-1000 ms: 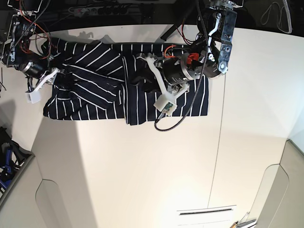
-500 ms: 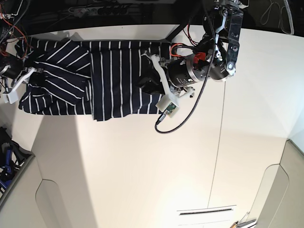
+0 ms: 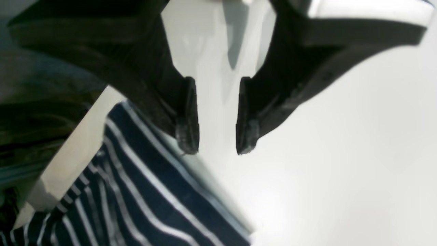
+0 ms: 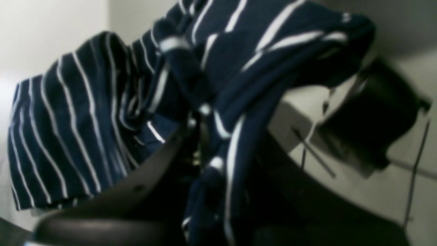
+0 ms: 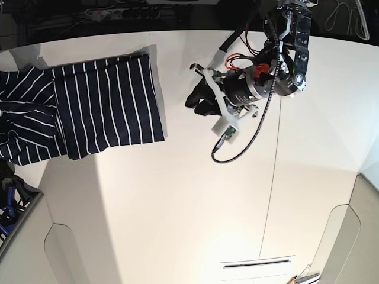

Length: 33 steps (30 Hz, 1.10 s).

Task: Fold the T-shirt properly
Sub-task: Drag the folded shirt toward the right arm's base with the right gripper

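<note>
The white counter [image 5: 177,207] carries the striped T-shirt [image 5: 100,109] at its far left corner, part folded, its left end bunched and hanging past the edge. The right hand [image 4: 201,143] is clamped on that bunch, probably to drag the cloth and pull it taut. The left hand [image 5: 198,100] hovers beside the shirt's right edge, jaws parted, holding nothing.

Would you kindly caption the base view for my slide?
Left hand open beside the striped T-shirt on the white table.
</note>
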Tool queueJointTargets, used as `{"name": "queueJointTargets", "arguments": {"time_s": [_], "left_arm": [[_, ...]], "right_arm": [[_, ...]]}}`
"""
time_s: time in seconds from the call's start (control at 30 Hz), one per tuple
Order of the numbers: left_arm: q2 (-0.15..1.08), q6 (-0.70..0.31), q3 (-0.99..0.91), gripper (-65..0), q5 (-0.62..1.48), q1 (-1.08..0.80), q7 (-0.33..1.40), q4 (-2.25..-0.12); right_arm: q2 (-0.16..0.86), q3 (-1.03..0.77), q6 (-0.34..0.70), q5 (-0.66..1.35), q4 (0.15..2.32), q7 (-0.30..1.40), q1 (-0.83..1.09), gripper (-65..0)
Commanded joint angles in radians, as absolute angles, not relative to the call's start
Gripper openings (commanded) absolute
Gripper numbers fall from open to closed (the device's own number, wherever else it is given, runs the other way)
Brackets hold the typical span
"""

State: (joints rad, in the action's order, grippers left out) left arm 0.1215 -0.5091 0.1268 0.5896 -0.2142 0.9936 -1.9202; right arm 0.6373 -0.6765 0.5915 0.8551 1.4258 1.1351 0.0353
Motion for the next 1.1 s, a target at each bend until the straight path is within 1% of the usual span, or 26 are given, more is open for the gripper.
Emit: {"name": "queueJointTargets", "arguments": {"time_s": [0.0,0.1,0.2,0.37,0.47,0.73,0.87,1.03,1.07], "left_arm": [[0.119,-0.516,0.123,-45.5,0.608,-0.217,0.968,-1.936],[0.119,-0.516,0.123,-45.5,0.609,-0.237,0.960,-1.935],[0.119,-0.516,0.123,-45.5,0.609,-0.241,0.958,-1.935],[0.119,-0.516,0.123,-45.5,0.609,-0.241,0.952,-1.935],[0.119,-0.516,0.123,-45.5,0.609,-0.241,0.951,-1.935],[0.119,-0.516,0.123,-45.5,0.609,-0.241,0.946,-1.935],[0.119,-0.516,0.123,-45.5,0.609,-0.241,0.946,-1.935],[0.119,-0.516,0.123,-45.5,0.630,-0.241,0.946,-1.935],[0.119,-0.516,0.123,-45.5,0.637,-0.241,0.945,-1.935]], "right_arm": [[0.669,-0.685,0.596,0.875,1.464,1.119,0.016,-65.0],[0.658,-0.685,0.596,0.871,1.547,1.124,0.017,-65.0],[0.620,-0.685,0.595,0.866,1.651,1.140,0.017,-65.0],[0.501,-0.678,0.595,0.831,1.834,1.161,0.028,-65.0],[0.444,-0.627,0.595,0.784,1.891,1.160,0.031,-65.0],[0.364,-0.294,0.595,0.577,1.892,1.120,0.030,-65.0],[0.360,-0.108,0.562,0.516,1.892,1.090,0.030,-65.0],[0.360,0.094,0.553,0.366,1.884,1.077,0.028,-65.0],[0.360,0.127,0.550,0.344,1.879,1.069,0.028,-62.2]]}}
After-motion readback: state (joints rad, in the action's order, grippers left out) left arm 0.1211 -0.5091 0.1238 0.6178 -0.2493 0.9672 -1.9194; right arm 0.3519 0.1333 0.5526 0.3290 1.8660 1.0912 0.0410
